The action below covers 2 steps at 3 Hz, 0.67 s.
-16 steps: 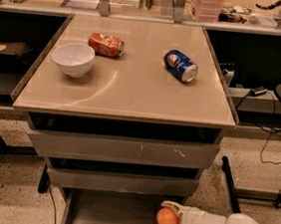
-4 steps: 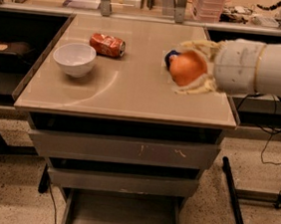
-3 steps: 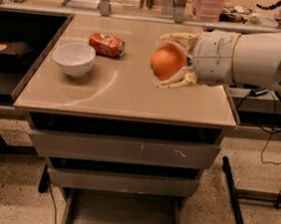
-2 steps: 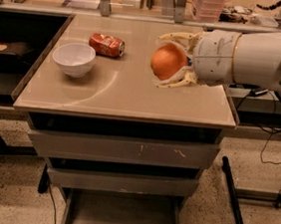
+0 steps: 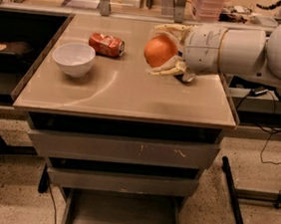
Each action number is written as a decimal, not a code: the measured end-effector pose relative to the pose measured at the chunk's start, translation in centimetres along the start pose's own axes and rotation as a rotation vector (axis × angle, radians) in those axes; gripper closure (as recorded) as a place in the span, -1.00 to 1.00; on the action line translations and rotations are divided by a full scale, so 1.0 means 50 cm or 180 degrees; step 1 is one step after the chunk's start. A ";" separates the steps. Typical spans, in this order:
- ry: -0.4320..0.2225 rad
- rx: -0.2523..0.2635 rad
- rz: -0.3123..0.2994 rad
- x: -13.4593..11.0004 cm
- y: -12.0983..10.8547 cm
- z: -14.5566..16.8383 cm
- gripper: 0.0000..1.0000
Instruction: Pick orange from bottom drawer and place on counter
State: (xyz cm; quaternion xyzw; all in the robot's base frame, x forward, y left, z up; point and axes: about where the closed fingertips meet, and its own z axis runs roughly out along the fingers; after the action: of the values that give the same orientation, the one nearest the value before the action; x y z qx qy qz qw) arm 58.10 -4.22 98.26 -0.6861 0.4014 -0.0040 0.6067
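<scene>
The gripper [image 5: 156,49] is gripping the orange [image 5: 162,51] between its fingers, hovering over the counter [image 5: 132,94], back-right of the counter's middle. Bare counter is lying straight below the orange, so I'm guessing a plain lower-and-release.

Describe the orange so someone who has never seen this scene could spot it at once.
Find the beige counter atop the grey drawer cabinet. Above its right half, the gripper reaches in from the right, holding the orange between its pale fingers. It is the only smooth, round, orange ball; the crushed red can and white bowl sit on the surface further left.
</scene>
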 end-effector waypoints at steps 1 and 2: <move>-0.0116 0.0118 0.0405 0.019 0.001 0.061 1.00; -0.0183 0.0089 0.0818 0.022 0.040 0.103 1.00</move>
State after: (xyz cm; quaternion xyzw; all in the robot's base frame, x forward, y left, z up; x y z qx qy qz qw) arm 60.28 -0.46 94.68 -0.6203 0.4683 0.0878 0.6230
